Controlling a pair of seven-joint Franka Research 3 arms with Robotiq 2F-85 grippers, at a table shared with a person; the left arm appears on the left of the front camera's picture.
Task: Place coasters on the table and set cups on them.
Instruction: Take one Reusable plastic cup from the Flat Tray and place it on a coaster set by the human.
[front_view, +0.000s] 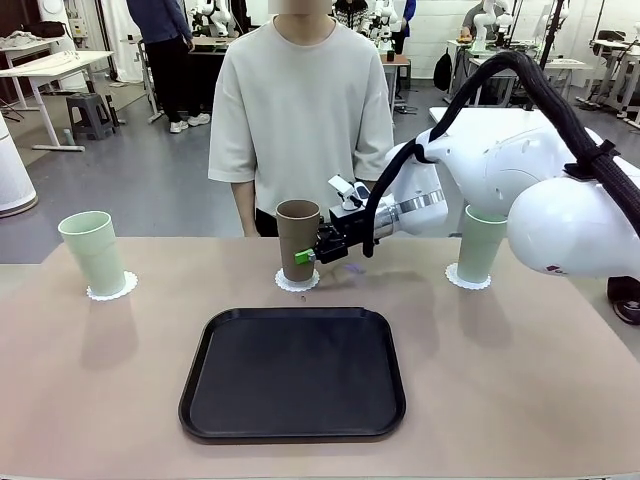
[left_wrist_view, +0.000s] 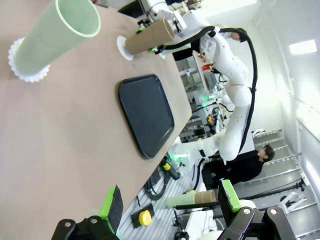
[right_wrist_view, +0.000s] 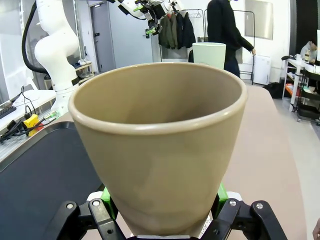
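Table (front_view: 80, 400), beige, spans lower frame; black tray (front_view: 293, 375) centre.

Right tool (front_view: 312, 254) clamps brown cup (front_view: 297, 238) low, mid-frame, on middle coaster (front_view: 297, 282).

Judgement: check cup sits centred, upright, then release gently.

Left tool (left_wrist_view: 170, 202) gapes, empty.

Right gripper (front_view: 306, 257): fingers close against the brown cup (front_view: 297, 238), no spare room between them. Black tray (front_view: 293, 373) lies just short of the fingertips. Left gripper (left_wrist_view: 170, 202): fingers apart, gap unobstructed.
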